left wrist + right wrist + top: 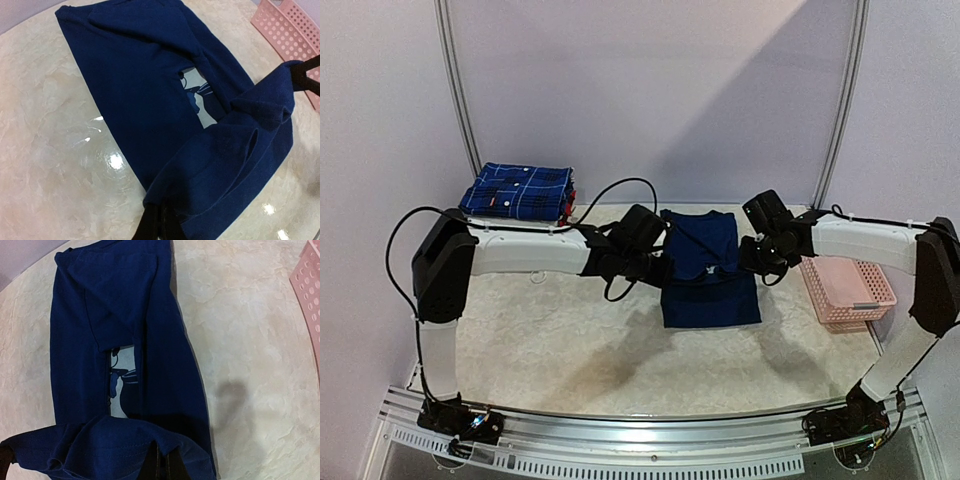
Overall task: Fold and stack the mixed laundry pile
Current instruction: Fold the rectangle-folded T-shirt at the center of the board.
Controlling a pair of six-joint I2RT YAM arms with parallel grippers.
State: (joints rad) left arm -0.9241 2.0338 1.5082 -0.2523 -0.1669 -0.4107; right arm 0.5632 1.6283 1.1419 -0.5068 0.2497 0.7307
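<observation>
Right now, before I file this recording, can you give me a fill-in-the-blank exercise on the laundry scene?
1. The left gripper and right gripper are both ____ on the soft navy T-shirt.
2. The folded dark-blue plaid shirt lies at the far ____ side of the table.
3. The pink plastic lattice basket stands to the T-shirt's ____.
Missing words: shut; left; right.

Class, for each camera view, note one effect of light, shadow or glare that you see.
Top view: diagonal shadow across the wall; left wrist view: bright glare spots on the glossy table; right wrist view: soft grey shadow beside the T-shirt.
</observation>
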